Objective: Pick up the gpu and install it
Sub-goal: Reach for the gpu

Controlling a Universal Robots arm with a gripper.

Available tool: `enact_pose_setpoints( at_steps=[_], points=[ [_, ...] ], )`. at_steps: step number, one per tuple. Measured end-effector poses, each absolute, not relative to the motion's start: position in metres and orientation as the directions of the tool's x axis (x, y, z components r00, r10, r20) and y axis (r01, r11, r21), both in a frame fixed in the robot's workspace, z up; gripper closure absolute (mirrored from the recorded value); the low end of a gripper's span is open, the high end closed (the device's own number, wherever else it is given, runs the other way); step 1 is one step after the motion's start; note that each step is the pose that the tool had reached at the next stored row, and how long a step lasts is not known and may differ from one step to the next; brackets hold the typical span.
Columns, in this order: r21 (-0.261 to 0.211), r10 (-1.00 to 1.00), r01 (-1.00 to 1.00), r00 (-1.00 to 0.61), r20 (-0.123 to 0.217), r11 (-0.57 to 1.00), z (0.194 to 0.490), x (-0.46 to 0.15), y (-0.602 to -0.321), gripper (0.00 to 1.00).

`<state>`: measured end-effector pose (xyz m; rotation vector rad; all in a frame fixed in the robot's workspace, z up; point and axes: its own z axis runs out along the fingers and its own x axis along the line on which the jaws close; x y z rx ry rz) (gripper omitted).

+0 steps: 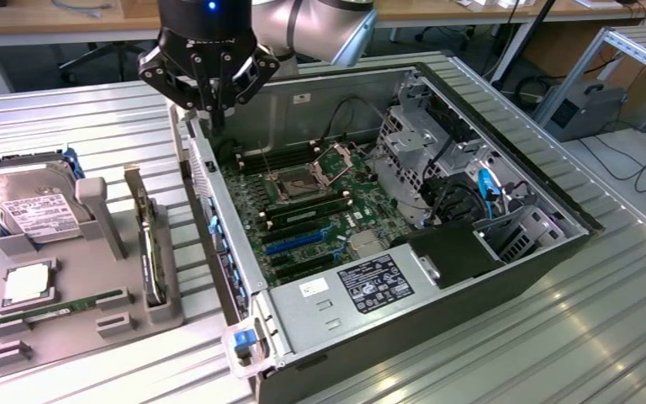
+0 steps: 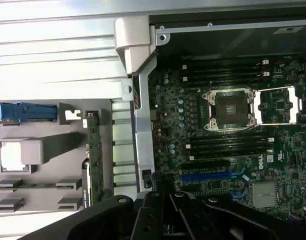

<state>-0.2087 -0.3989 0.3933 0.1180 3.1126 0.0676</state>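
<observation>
One gripper (image 1: pixel 216 118), pinched fully together and holding nothing, is hovering over the computer case (image 1: pixel 205 181) wall, the gpu (image 1: pixel 147 240) sitting well apart.

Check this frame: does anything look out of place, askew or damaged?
Nothing looks spilled or broken. The graphics card stands on edge in its gray holder beside the computer case, untouched. The one oddity: the processor socket lies empty with its frame flipped open.

Closed gripper (image 2: pixel 165 200) hangs over the motherboard's (image 2: pixel 169 107) edge; from it, the gpu (image 2: pixel 95 160) stands at 10 o'clock in a grey holder (image 2: pixel 43 150).
</observation>
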Motion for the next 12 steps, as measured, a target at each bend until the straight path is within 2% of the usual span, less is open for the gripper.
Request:
enact_pose_setpoints(
  at_steps=[12],
  points=[
    [0.044, 0.076, 0.075, -0.997, -0.024, 0.996, 0.3933, -0.2131, -0.3989, 0.89]
  ],
)
